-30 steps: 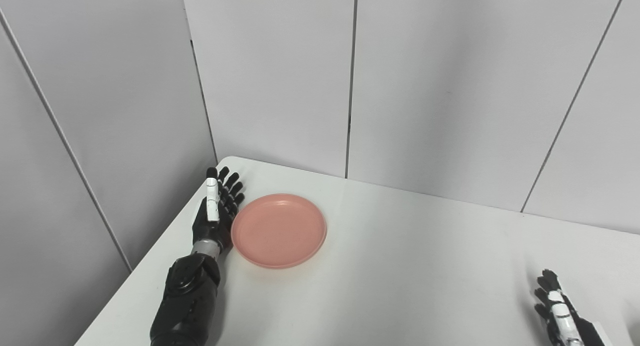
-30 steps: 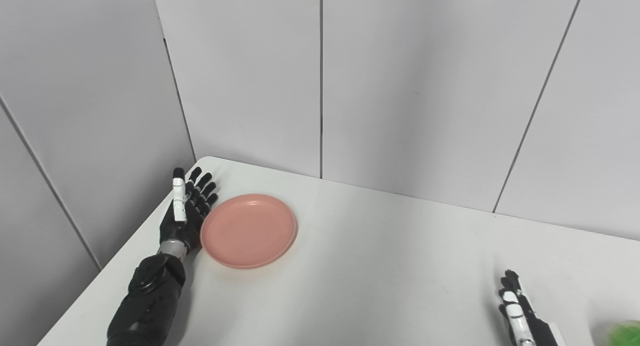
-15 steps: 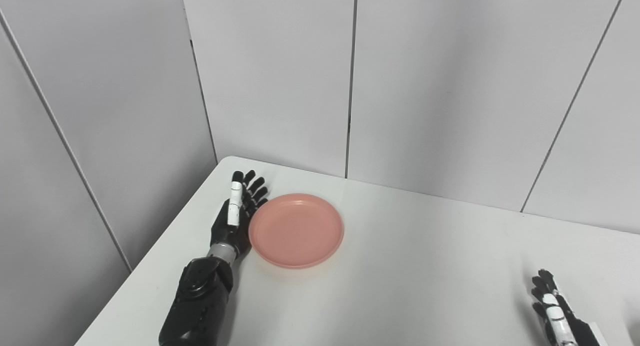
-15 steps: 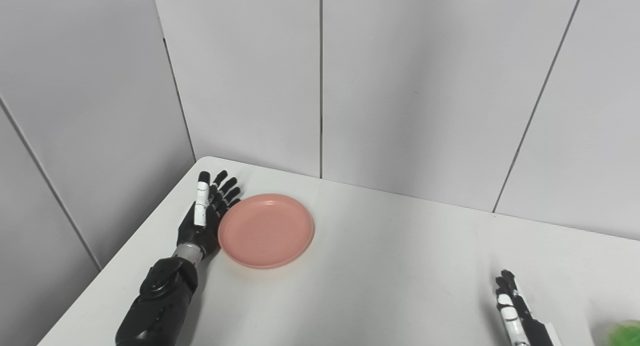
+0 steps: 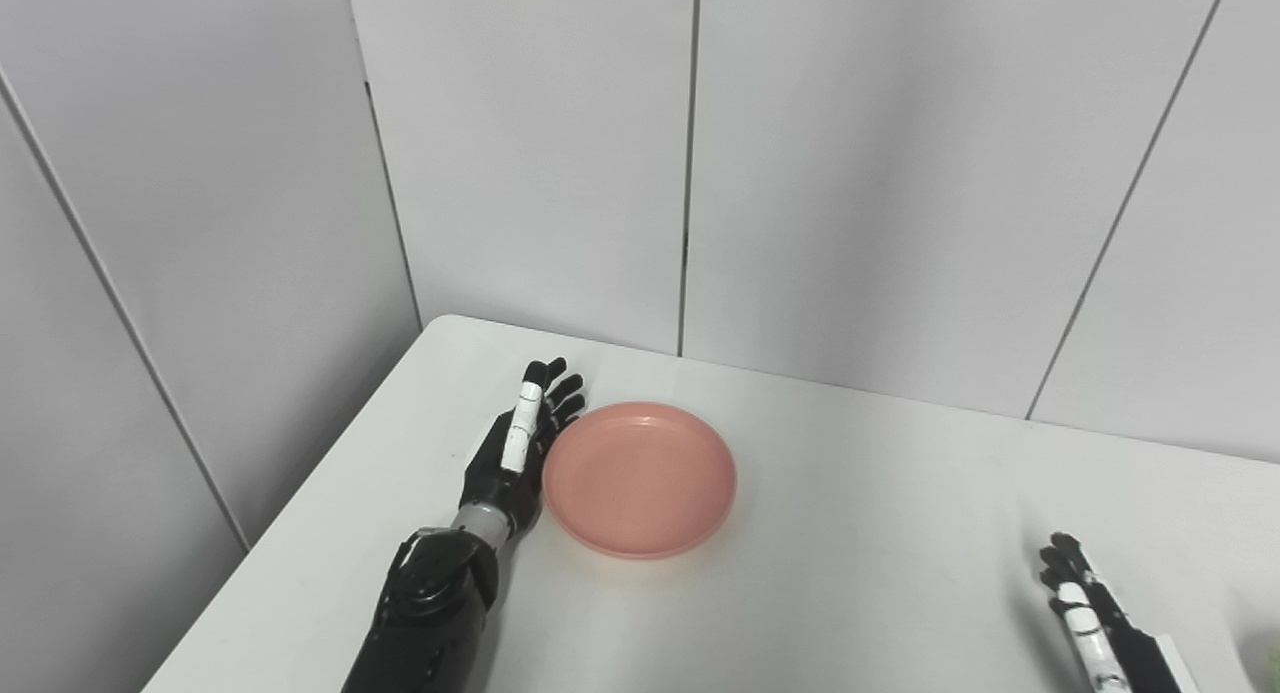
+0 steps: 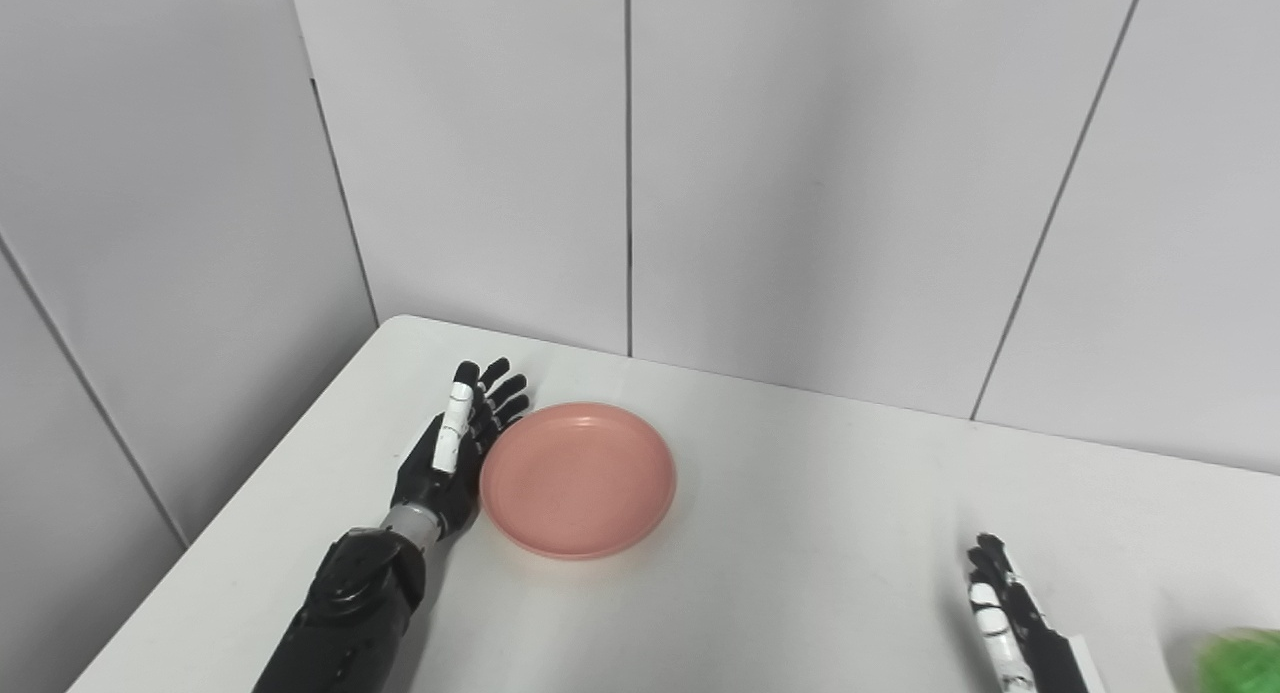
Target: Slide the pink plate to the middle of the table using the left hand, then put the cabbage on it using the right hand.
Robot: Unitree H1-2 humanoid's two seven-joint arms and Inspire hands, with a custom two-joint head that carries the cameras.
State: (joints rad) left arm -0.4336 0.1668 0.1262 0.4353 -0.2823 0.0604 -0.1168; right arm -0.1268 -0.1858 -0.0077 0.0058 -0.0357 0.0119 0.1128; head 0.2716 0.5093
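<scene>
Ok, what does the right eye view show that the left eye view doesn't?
Only the right eye view clearly shows the fuzzy green cabbage at the bottom right corner. The left eye view shows only a faint green sliver there, but more wall on the left. Both share the round pink plate, the open left hand edge-on against its left rim, the open right hand and the white table.

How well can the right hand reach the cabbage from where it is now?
Probably yes. The right hand lies open on the table, with the cabbage just to its right at the picture's edge. Nothing stands between them, though the cabbage is only partly in view.
</scene>
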